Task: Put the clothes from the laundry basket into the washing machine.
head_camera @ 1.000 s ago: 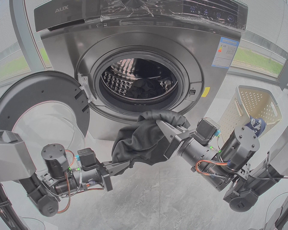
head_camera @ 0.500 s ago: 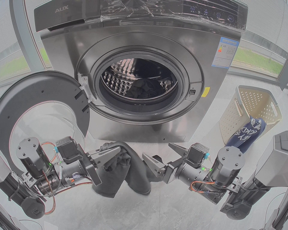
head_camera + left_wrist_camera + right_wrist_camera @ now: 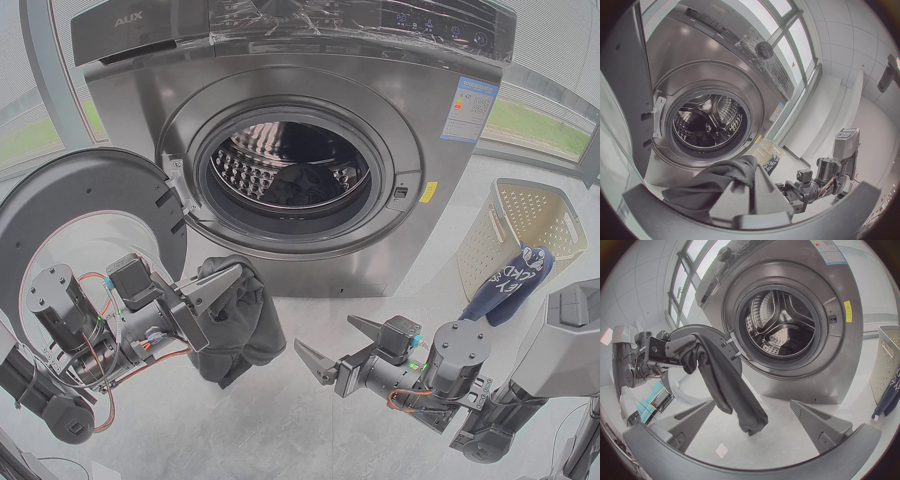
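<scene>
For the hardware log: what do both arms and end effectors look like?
Both arms: dark grey links, black cylindrical joint motors, exposed orange cables, green indicator lights, boxy black wrist cameras. The left end effector and right end effector each have two grey wedge-shaped fingers.

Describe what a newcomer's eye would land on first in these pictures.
The big grey washing machine fills the middle, its door standing open to the left and a dark garment lying in the drum. In front, the left tool is shut on a black garment that hangs limp, while the right tool gapes open beside it.
</scene>
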You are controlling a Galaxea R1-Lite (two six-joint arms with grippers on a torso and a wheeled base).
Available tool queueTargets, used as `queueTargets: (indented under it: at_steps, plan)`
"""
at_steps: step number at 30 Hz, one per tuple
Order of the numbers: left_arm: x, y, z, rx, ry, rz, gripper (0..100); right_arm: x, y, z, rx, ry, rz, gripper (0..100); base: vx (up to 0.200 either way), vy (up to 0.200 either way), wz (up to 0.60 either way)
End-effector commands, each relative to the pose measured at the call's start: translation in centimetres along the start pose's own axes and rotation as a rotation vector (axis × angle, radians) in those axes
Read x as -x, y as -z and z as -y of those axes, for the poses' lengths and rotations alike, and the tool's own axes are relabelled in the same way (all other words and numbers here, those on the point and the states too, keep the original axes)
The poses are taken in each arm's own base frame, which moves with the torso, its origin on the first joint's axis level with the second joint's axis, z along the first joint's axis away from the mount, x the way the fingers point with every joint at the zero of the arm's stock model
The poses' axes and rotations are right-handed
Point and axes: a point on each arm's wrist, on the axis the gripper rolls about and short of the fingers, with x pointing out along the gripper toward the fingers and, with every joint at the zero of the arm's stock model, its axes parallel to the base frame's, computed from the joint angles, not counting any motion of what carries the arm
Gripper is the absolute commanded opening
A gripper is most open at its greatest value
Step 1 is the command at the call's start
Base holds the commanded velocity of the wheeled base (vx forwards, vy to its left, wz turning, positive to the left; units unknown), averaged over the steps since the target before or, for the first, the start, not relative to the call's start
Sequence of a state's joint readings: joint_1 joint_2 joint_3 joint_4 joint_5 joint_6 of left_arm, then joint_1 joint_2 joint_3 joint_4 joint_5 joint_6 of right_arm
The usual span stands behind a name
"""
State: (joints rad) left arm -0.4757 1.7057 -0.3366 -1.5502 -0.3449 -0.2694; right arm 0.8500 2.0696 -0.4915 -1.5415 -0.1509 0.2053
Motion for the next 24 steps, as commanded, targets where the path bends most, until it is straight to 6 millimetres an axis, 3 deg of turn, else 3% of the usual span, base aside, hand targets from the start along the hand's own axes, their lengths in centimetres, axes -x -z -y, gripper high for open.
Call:
queueTargets:
  at_steps: [1, 12, 24]
  plan:
    - [0.0, -0.5, 0.1, -0.007, 0.005, 0.019, 0, -0.2, 0.3, -0.1, 0.001, -0.001, -0.007, 100, 0.0, 0.0, 0.0]
    - [-0.6, -1.4, 0.1, -0.019, -0.027, 0.074, 0, -0.8, 1.6, -0.6, 0.009, -0.013, -0.035, 100, 0.0, 0.0, 0.0]
    - [-0.7, -2.1, 0.6, -0.021, -0.009, 0.1, 0, -4.3, 3.7, 0.4, 0.052, 0.012, -0.034, 100, 0.0, 0.0, 0.0]
